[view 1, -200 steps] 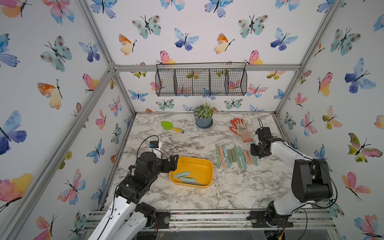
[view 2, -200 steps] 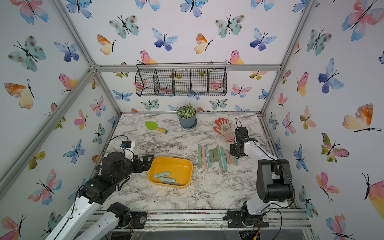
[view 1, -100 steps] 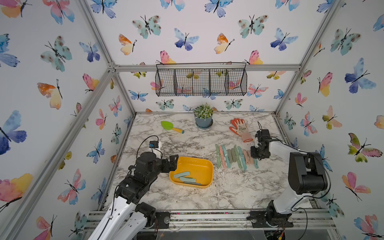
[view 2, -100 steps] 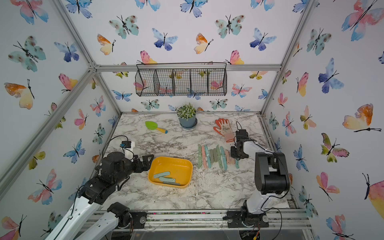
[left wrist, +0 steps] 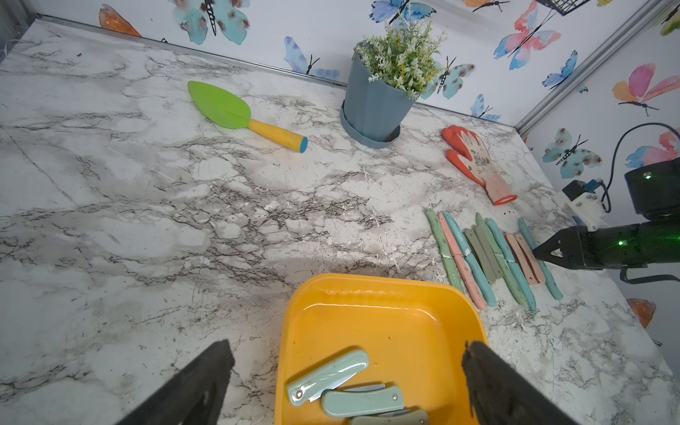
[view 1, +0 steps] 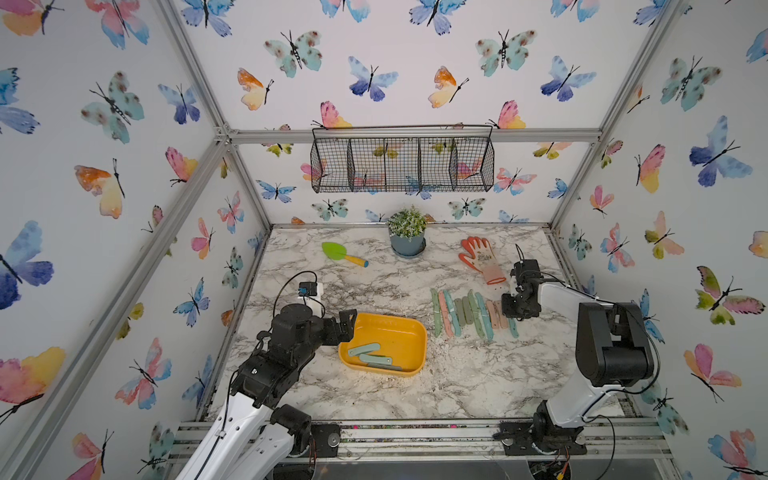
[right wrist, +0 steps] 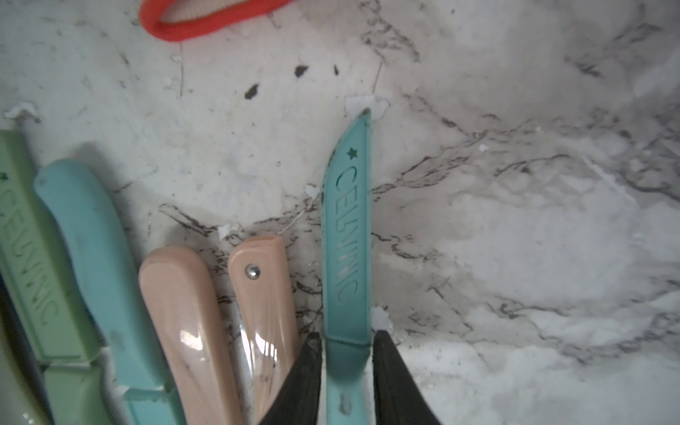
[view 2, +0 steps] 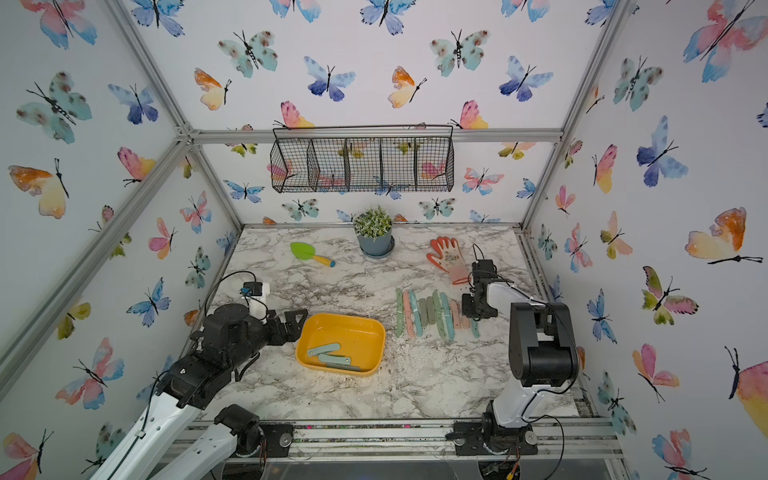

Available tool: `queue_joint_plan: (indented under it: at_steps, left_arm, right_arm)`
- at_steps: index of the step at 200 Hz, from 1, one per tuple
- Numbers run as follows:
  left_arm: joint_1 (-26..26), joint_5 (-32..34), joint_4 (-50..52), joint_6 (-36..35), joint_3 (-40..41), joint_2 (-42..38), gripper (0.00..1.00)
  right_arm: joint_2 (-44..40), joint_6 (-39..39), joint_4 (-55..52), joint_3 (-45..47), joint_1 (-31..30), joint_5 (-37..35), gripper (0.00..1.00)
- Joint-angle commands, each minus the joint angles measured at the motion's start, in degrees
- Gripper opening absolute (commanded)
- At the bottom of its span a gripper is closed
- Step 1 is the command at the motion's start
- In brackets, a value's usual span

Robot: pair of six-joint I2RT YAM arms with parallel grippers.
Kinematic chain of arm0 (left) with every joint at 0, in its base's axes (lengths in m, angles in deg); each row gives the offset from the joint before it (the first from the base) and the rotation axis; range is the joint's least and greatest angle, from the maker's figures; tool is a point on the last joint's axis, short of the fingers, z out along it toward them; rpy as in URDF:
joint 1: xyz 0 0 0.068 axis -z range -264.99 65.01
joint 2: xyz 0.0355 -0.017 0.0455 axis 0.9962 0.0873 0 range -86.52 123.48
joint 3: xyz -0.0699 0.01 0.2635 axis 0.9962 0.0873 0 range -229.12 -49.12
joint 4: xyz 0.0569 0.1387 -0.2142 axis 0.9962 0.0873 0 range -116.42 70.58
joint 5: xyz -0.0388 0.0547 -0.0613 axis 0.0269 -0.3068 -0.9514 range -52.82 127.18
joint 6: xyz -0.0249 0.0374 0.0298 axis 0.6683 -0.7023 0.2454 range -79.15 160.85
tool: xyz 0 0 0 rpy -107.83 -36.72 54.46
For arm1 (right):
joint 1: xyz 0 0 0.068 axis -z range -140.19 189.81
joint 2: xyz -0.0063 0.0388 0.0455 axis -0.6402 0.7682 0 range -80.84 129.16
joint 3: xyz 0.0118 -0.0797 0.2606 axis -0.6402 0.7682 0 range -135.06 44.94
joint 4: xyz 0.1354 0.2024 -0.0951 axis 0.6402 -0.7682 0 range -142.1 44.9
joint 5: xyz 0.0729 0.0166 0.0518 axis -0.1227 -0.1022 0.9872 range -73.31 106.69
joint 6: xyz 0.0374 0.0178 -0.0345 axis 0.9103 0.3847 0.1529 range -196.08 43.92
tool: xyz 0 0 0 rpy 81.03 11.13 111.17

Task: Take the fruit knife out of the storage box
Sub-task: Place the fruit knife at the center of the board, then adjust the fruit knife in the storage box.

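Two fingers point(right wrist: 303, 379) of the right gripper point(right wrist: 346, 336), slightly parted, flank the teal fruit knife point(right wrist: 346, 228) lying flat on the table point(right wrist: 515, 257). Its length runs straight ahead of them, tip pointing away. Left gripper point(left wrist: 346, 344) gapes wide, storage box point(left wrist: 386, 316) ahead between its fingers.

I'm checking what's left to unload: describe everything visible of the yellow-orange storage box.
The storage box is a shallow yellow-orange tray of glossy plastic, rectangular with rounded corners and a low rim. It sits flat on the marble table, to the robot's left of the row of knives. Three pale green folding knives lie overlapping in its near part; the rest is bare. The open left gripper is at its left edge, held well above it and not touching.
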Motion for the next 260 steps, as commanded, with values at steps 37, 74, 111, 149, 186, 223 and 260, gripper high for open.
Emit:
queue_joint_plan:
  at_steps: [37, 74, 111, 149, 186, 223, 260]
  left_arm:
    - [0.31, 0.80, -0.52, -0.23, -0.29, -0.08, 0.98]
    - [0.22, 2.86, -0.13, 0.13, -0.44, -0.04, 0.98]
    - [0.13, 10.14, 1.15, 2.21, -0.55, -1.50, 0.98]
    - [0.01, 16.65, 2.51, 3.90, -0.62, -3.29, 0.98]
    - [-0.10, 19.84, 3.32, 5.05, -0.82, -4.65, 0.98]
    - [-0.21, 22.11, 3.96, 5.94, -0.93, -5.92, 0.98]
    - [-0.21, 22.10, 3.75, 5.99, -0.70, -6.94, 0.98]
  right_arm:
    - [-6.23, 0.30, -2.69, -0.22, 0.26, 1.81, 0.33]
    - [-16.88, -2.19, -0.81, 0.21, -4.91, 7.70, 0.36]
    - [-19.60, -3.49, 1.92, -1.50, -23.41, 8.75, 0.40]
    - [-16.35, -5.75, 8.03, -4.04, -40.16, 12.15, 0.41]
    - [-8.05, -9.77, 7.08, -10.03, -49.45, 16.36, 0.45]
    - [3.17, -8.70, 2.15, -17.81, -54.59, 14.39, 0.48]
    - [14.27, -3.55, -5.46, -28.80, -58.72, 8.71, 0.50]
